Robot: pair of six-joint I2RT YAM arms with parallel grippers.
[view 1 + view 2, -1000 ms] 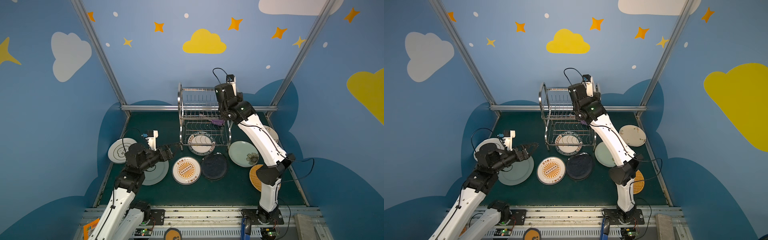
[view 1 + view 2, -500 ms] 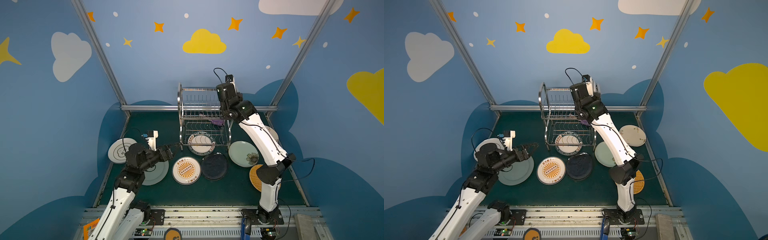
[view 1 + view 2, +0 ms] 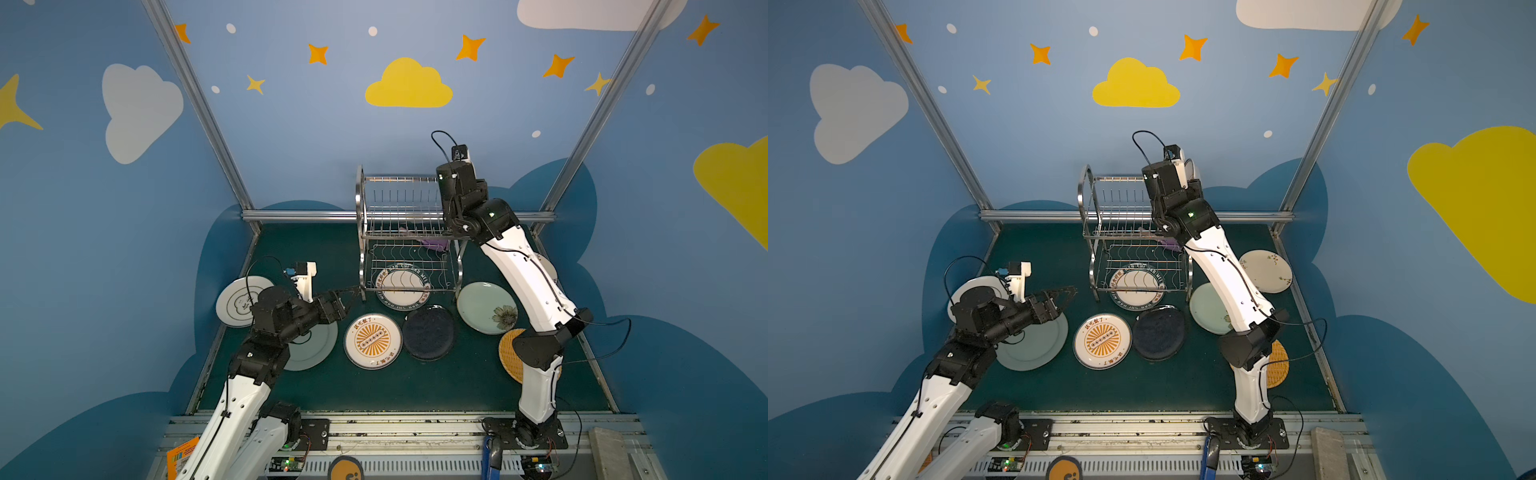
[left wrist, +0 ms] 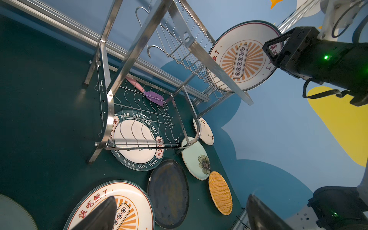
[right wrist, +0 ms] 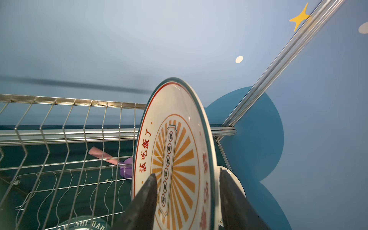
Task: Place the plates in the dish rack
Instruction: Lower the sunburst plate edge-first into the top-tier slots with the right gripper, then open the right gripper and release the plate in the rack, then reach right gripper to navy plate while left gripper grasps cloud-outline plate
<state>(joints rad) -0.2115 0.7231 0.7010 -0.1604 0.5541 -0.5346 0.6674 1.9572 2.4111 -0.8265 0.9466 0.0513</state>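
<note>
Right gripper (image 5: 187, 179) is up at the right end of the dish rack (image 3: 362, 232), jaws spread and straddling the rim of a sunburst plate (image 5: 175, 143). In the right wrist view one finger (image 5: 233, 199) stands just clear of the rim, so no pinch. That plate stands on edge in the upper tier's rightmost slots, slightly tilted. The rack sits mid tabletop near the far edge, with a purple-pink utensil (image 4: 153, 97) on its lower tier. Left gripper (image 3: 351, 293) is wide open and empty, hovering high just beside the rack's front-left leg. The other plates lie flat on the tabletop: lettered-rim plate (image 3: 401, 286) partly under the rack, second sunburst plate (image 3: 372, 340) and navy plate (image 3: 428, 332) in front of it, touching or nearly so. The green flower plate (image 3: 486, 307) is right of those, the woven tan plate (image 3: 509, 357) and cream floral plate (image 3: 1266, 270) near the right edge. The plain green plate (image 3: 311, 349) is under the left arm, emblem plate (image 3: 239, 301) at the left edge.
</note>
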